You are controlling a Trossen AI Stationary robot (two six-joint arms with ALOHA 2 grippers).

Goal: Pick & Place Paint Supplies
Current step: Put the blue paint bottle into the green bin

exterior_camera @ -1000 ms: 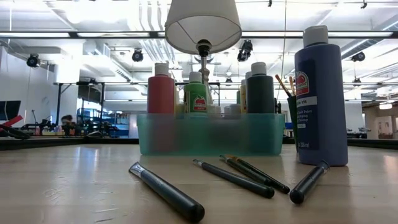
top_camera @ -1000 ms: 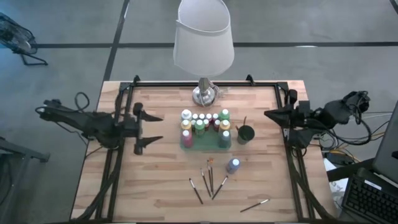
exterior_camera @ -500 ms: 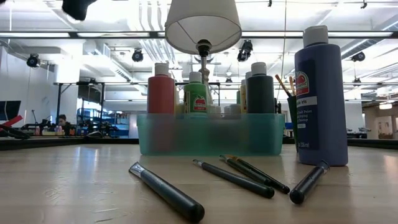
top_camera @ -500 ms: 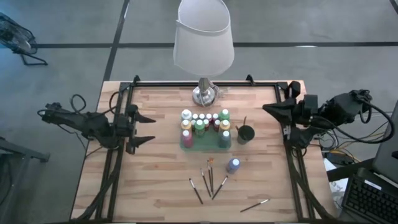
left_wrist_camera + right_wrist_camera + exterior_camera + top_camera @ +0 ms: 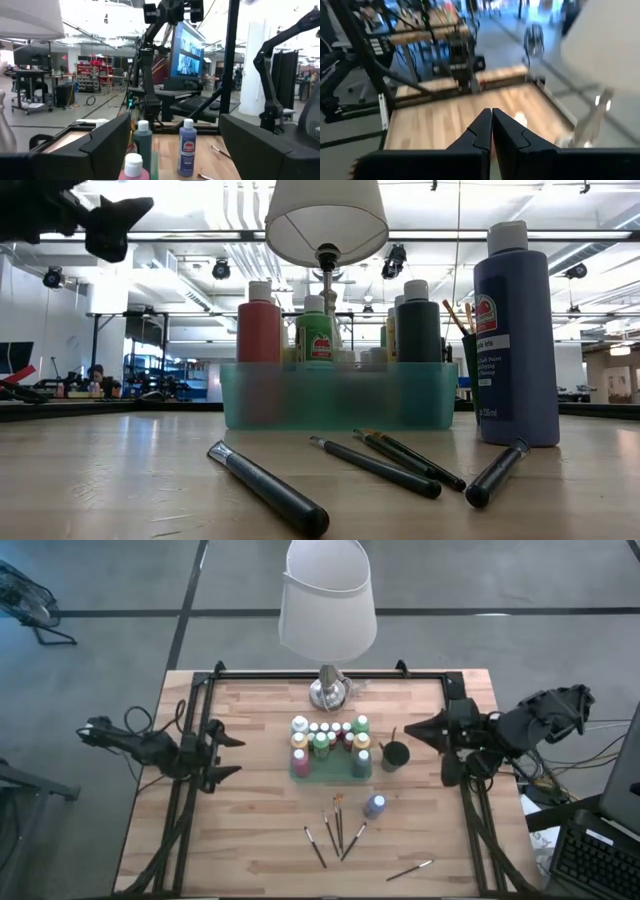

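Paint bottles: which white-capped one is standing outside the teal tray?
The tall blue white-capped paint bottle. It stands alone on the bare wooden table, beside the loose paintbrushes, while every other bottle sits in the translucent teal tray.

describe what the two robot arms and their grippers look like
Both arms are matte black with black cables looped along them. The left gripper has two pointed black fingers. The right gripper has angular, stepped black fingers tapering to narrow tips. No markings show.
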